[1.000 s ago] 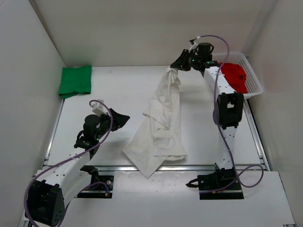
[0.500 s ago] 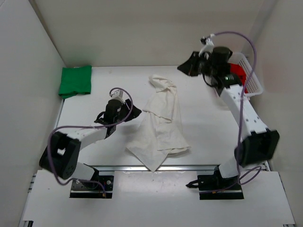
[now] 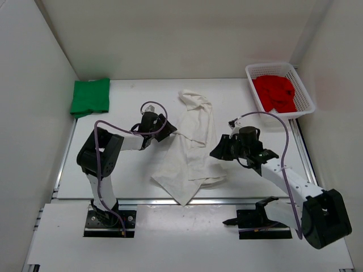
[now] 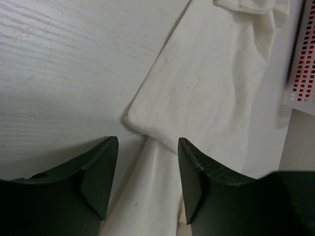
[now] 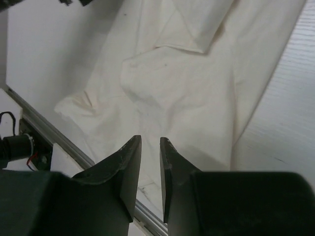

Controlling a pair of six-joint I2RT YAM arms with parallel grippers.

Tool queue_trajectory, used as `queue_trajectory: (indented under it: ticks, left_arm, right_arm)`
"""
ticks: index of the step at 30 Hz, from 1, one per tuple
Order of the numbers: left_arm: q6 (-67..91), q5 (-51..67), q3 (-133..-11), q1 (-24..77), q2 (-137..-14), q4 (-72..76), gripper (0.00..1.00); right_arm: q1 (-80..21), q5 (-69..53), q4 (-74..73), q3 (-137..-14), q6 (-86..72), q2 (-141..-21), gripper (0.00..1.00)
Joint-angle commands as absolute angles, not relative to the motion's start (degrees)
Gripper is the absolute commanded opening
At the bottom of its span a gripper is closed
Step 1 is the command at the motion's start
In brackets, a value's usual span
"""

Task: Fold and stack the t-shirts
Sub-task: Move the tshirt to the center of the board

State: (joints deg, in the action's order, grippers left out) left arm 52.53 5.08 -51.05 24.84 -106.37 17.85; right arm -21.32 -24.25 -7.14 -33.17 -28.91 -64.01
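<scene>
A: Where did we find the three shirts?

B: We noted the white shirt (image 3: 193, 147) mid-table (image 3: 125, 170), lying as a long crumpled strip from the far centre down to the near edge. Its near corner lay over the rail at the table's front. The green shirt (image 3: 91, 96) lay folded flat in the far left corner. The red shirt (image 3: 275, 93) sat bunched inside the basket (image 3: 270, 65) at the far right, well apart from the other two.

A: How did the white one look close up?

B: Unfolded and uneven. We saw the far end gathered into a rumpled knot, and the body twisted with overlapping layers. The left wrist view showed a stitched hem and one rounded corner of the cloth (image 4: 206, 83) on bare wood-grain table. The right wrist view showed soft creases and a folded flap across the cloth (image 5: 182, 83).

A: And the grippers?

B: We logged the left gripper (image 3: 164, 129) at the shirt's left edge, jaws wide apart with nothing between them; the hem corner lay just beyond its tips (image 4: 147, 142). The right gripper (image 3: 218, 148) was at the shirt's right edge. Its jaws (image 5: 150, 142) stood only a narrow slit apart, gripping nothing, above the cloth near the front rail.
</scene>
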Motion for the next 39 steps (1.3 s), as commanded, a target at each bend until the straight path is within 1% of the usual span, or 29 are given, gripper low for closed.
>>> queue_trajectory:
  ticks: [1, 3, 7, 8, 9, 10, 11, 12, 13, 14, 15, 16, 18, 19, 23, 25, 28, 29, 31, 32, 33, 34, 36, 39]
  left_arm:
    - [57.73, 3.52, -53.26, 25.84, -107.75, 17.93, 0.61]
    - [59.49, 2.82, -53.35, 25.67, -108.89, 18.98, 0.56]
    - [62.3, 1.32, -54.23, 26.01, -111.0, 18.81, 0.5]
    - [63.36, 1.14, -54.32, 25.67, -111.01, 19.33, 0.5]
    - [63.72, 0.79, -54.23, 25.4, -111.53, 20.03, 0.47]
    - [64.07, 0.27, -54.32, 25.57, -111.97, 20.39, 0.46]
    - [64.77, 0.09, -54.4, 25.14, -112.23, 20.83, 0.43]
    - [64.6, 0.09, -55.1, 24.7, -112.58, 20.92, 0.38]
    - [64.34, 0.09, -55.46, 24.78, -112.67, 21.09, 0.33]
    - [63.55, -1.39, -56.59, 24.44, -112.76, 20.83, 0.21]
    - [63.11, -1.75, -57.91, 24.0, -112.68, 20.05, 0.13]
    - [61.97, -2.11, -58.88, 23.91, -112.76, 19.26, 0.08]
    - [60.21, -2.55, -61.33, 22.77, -112.59, 18.02, 0.02]
    - [58.99, -2.55, -62.04, 22.85, -112.24, 17.76, 0.0]
    - [56.52, -1.94, -61.88, 20.57, -109.96, 18.37, 0.0]
    - [55.46, -0.88, -60.39, 18.64, -107.59, 18.81, 0.0]
    - [53.97, 1.75, -58.36, 14.34, -104.16, 18.99, 0.0]
    - [53.09, 2.19, -58.19, 13.72, -103.45, 18.81, 0.0]
    - [51.07, 2.28, -56.78, 11.44, -100.47, 18.29, 0.0]
    - [50.11, 2.2, -56.95, 10.9, -99.68, 17.93, 0.0]
    - [48.79, 1.94, -56.95, 10.03, -98.36, 16.89, 0.0]
    - [48.52, 1.5, -56.17, 8.98, -97.04, 15.66, 0.0]
    - [48.6, 2.63, -55.37, 7.57, -95.2, 16.17, 0.0]
    - [46.42, 3.08, -56.51, 4.76, -94.49, 11.71, 0.0]
  right_arm:
    - [-21.89, -22.06, -1.32, -29.99, -30.67, -58.46, 0.21]
    - [-21.62, -22.15, -0.27, -27.52, -31.55, -56.17, 0.21]
    - [-21.1, -21.01, 0.62, -23.56, -32.52, -53.26, 0.22]
    - [-21.09, -20.22, 0.27, -22.42, -32.17, -52.3, 0.25]
    - [-21.01, -19.87, 0.09, -21.89, -32.34, -51.42, 0.25]
    - [-20.92, -19.34, 0.09, -20.58, -32.26, -50.98, 0.28]
    - [-20.74, -18.99, 0.0, -19.61, -32.86, -50.54, 0.32]
    - [-20.83, -18.03, -1.57, -19.08, -33.13, -50.02, 0.37]
    - [-21.0, -17.32, -2.02, -18.12, -33.4, -49.84, 0.39]
    - [-21.44, -15.23, -3.24, -17.32, -34.01, -48.96, 0.45]
    - [-21.88, -13.12, -4.64, -17.14, -34.19, -47.91, 0.49]
    - [-21.97, -11.79, -5.44, -16.53, -34.28, -47.38, 0.51]
    - [-21.89, -8.01, -8.16, -16.0, -34.8, -45.8, 0.59]
    - [-21.45, -7.82, -9.48, -16.0, -34.72, -44.92, 0.6]
    - [-17.67, -11.68, -9.84, -16.0, -35.33, -46.13, 0.61]
    - [-17.66, -14.23, -9.23, -16.08, -35.15, -48.06, 0.59]
    - [-20.47, -20.29, -6.43, -16.17, -36.12, -51.23, 0.41]
    - [-21.09, -20.74, -5.89, -16.96, -36.21, -51.94, 0.38]
    - [-23.9, -21.18, -6.06, -19.06, -36.39, -55.09, 0.29]
    - [-24.52, -21.53, -6.33, -19.07, -36.13, -55.72, 0.23]
    - [-24.87, -20.84, -6.07, -20.55, -36.47, -56.51, 0.08]
    - [-24.52, -19.26, -6.06, -20.83, -37.08, -56.77, 0.0]
    - [-22.34, -18.81, -4.4, -23.62, -36.66, -56.16, 0.0]
    - [-15.76, -21.86, -0.54, -29.5, -35.95, -60.19, 0.0]
